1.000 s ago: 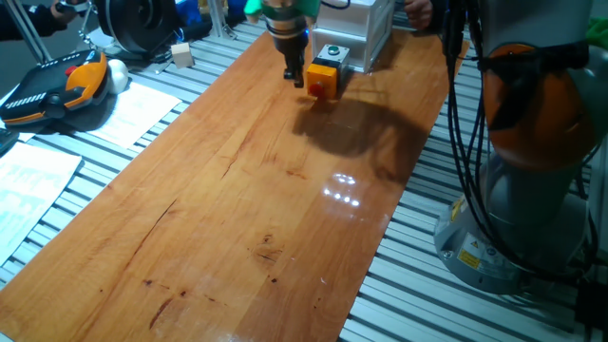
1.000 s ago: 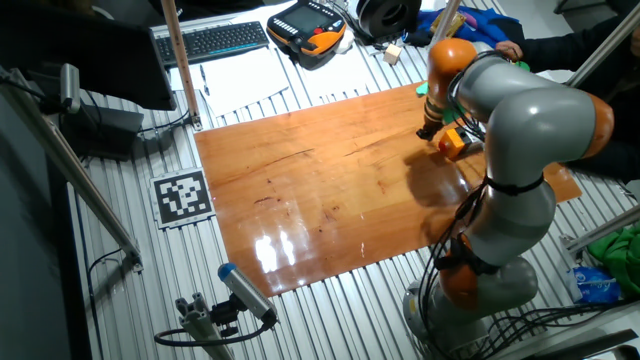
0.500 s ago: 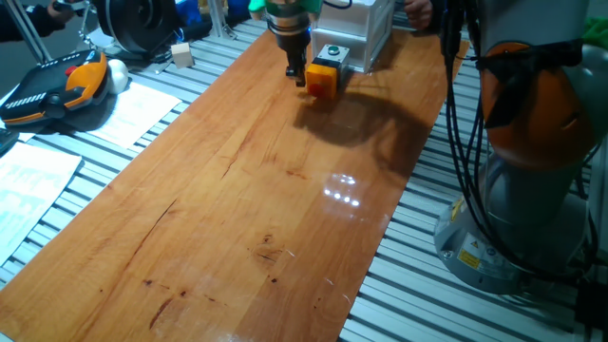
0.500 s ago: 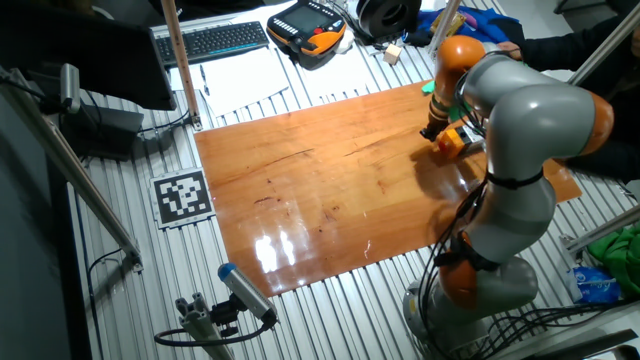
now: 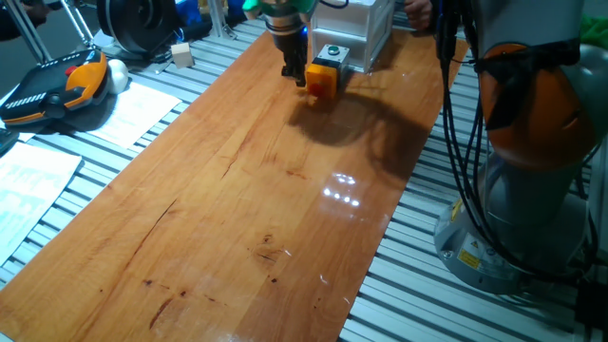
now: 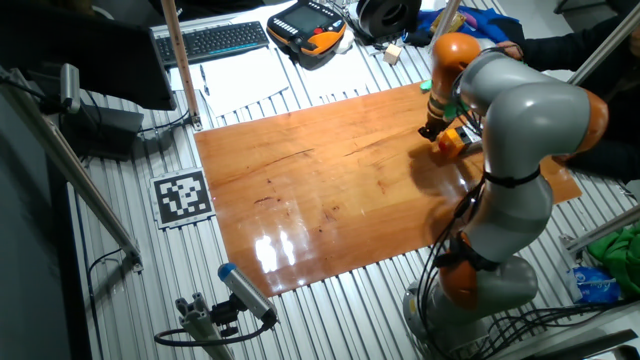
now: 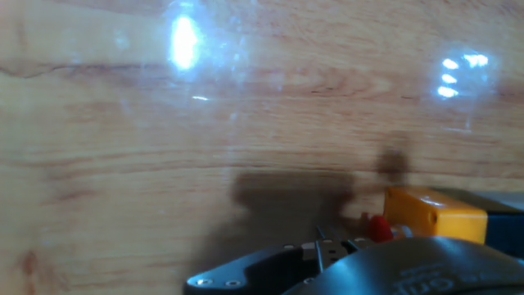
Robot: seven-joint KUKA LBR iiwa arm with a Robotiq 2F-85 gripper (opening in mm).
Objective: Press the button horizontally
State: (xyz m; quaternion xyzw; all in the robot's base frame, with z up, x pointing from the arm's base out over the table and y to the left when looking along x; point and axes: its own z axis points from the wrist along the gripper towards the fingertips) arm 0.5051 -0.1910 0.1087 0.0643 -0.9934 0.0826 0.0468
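The gripper [image 5: 296,74] hangs low over the far end of the table [image 5: 237,209], its tip right against the side of the yellow-orange box [image 5: 323,78]. In the hand view the fingers look pressed together at the bottom edge, with the red button [image 7: 377,227] just beside them, poking sideways out of the box face; whether they actually touch it is hard to make out. Compared with a second ago, the gripper has hardly moved in the fixed view, and the red of the button, which showed plainly on the box face then, still does. That suggests the gripper is holding still beside the box. The box sits near the far right corner of the table, just in front of a grey housing with a green button [image 5: 332,51]. From the other fixed view the gripper tip and the box beside it show plainly.
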